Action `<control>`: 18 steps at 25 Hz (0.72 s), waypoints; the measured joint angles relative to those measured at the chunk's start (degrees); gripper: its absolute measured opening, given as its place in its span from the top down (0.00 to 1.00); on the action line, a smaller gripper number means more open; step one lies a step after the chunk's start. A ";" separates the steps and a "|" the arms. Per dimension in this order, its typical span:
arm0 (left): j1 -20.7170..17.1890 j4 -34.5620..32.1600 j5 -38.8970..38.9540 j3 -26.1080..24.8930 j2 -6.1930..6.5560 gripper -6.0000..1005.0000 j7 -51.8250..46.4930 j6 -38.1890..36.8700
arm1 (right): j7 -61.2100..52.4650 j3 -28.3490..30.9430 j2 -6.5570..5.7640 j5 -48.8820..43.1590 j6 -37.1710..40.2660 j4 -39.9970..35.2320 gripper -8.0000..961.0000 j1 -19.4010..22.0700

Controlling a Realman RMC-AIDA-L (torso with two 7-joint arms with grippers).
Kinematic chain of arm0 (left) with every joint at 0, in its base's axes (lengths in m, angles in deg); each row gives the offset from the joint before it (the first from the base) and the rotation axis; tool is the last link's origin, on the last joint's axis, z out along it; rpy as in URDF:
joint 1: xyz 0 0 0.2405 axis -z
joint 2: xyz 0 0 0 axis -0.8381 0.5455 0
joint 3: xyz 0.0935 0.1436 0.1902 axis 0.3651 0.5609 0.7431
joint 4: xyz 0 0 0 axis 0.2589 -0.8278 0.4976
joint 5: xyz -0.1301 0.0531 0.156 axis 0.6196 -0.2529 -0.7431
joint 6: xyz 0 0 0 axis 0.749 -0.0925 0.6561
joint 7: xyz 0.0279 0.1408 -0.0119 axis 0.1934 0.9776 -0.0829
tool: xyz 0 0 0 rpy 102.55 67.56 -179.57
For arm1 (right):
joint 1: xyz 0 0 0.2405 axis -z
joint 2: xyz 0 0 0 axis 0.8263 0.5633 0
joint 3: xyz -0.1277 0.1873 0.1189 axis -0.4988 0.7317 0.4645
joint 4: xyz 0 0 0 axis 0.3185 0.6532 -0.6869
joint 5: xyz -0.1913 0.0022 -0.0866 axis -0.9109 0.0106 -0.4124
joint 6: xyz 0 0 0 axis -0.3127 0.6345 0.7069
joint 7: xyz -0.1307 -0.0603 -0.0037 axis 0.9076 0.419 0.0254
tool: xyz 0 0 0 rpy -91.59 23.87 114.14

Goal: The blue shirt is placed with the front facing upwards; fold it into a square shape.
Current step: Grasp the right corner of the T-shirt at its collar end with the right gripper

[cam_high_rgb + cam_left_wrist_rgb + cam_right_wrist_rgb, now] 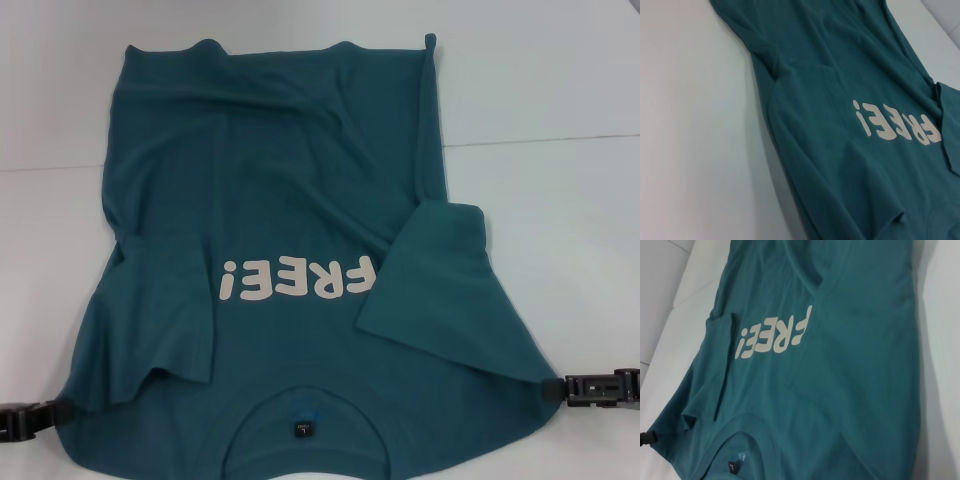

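Both sleeves lie tucked inward on the blue shirt (pixel 290 200), and the left gripper (pixel 25 418) at lower left and right gripper (pixel 598 388) at lower right sit at its shoulders, likely readying 1 lengthwise fold, left claw shut, right claw state unclear.

The head camera looks steeply down over the desk (pixel 560 90); both wrist cameras sit closer (sharing the lettering (pixel 297 278)).

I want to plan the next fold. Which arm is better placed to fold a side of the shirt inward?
Neither clearly. The left gripper and the right gripper each sit at a near shoulder edge of the blue shirt. Both sleeves are already folded inward, so both sides look equally ready.
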 joint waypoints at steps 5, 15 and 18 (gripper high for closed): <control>0.12 0.00 0.00 0.00 0.00 0.99 0.01 -0.03 | 0.00 0.15 0.24 -0.03 -0.42 0.03 0.21 -0.66; 0.13 0.00 0.00 0.00 0.00 0.99 -0.01 -0.04 | -0.03 -0.17 0.54 -0.25 -1.05 0.02 0.26 -1.44; 0.12 0.00 0.00 0.00 0.00 0.99 -0.02 -0.08 | -0.25 -0.02 0.56 -1.24 -1.06 0.02 0.28 -1.58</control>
